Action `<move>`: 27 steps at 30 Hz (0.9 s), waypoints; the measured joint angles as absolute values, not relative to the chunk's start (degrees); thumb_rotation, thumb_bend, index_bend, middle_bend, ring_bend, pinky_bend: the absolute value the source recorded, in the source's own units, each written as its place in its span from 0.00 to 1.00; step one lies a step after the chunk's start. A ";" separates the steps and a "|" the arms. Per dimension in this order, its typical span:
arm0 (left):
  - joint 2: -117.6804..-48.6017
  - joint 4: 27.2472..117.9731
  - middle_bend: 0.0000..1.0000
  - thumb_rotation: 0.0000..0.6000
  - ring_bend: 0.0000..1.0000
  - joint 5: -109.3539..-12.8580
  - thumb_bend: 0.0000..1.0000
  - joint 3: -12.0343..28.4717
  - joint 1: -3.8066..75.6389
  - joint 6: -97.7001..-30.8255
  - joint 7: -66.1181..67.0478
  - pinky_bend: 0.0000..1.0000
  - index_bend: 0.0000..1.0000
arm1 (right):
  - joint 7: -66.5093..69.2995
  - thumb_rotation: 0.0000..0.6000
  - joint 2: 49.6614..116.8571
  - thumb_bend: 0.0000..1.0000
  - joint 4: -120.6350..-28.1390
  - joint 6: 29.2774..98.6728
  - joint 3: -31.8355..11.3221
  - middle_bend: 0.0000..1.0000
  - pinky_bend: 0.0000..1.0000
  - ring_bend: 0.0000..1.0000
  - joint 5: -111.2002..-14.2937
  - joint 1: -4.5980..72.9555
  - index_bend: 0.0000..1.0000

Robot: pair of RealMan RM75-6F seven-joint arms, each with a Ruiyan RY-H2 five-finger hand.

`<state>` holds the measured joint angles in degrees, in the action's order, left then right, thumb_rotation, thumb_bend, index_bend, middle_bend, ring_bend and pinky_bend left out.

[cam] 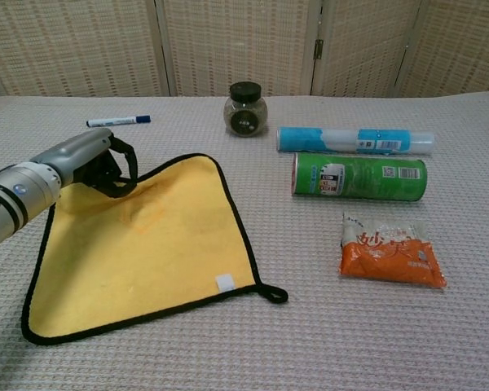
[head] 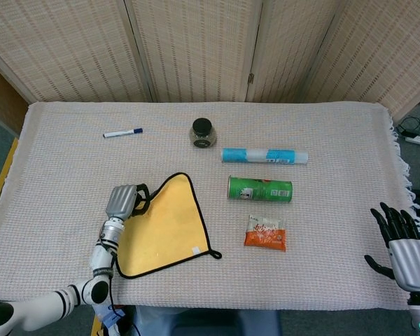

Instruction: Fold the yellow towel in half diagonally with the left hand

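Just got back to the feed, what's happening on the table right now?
The left hand grips the far edge of the yellow towel near its left corner and has it raised off the table, starting the diagonal fold. The towel's other three corners lie flat. The right hand hangs open off the table's right edge, holding nothing.

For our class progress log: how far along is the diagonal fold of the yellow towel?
Done: the left hand grips the yellow towel by its far edge, near the left corner. In hand: that part is lifted off the table. Left: carry it across to the near right corner with the loop and lay it flat.
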<state>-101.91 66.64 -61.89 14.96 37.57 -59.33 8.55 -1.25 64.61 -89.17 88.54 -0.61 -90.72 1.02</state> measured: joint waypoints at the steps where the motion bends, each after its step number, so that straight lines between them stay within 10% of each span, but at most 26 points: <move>1: -101.39 68.62 1.00 1.00 1.00 -62.65 0.46 14.15 36.72 -60.68 9.11 1.00 0.61 | -1.18 1.00 64.56 0.25 -89.21 88.78 -0.49 0.00 0.00 0.00 -91.06 0.93 0.00; 27: -98.50 82.91 1.00 1.00 1.00 -76.67 0.46 0.76 26.31 -71.74 14.12 1.00 0.62 | -1.22 1.00 64.32 0.25 -89.80 93.35 1.22 0.00 0.00 0.00 -96.24 -1.22 0.00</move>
<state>-98.50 82.91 -76.67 0.76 26.31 -71.74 14.12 -1.22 64.32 -89.80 93.35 1.22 -96.24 -1.22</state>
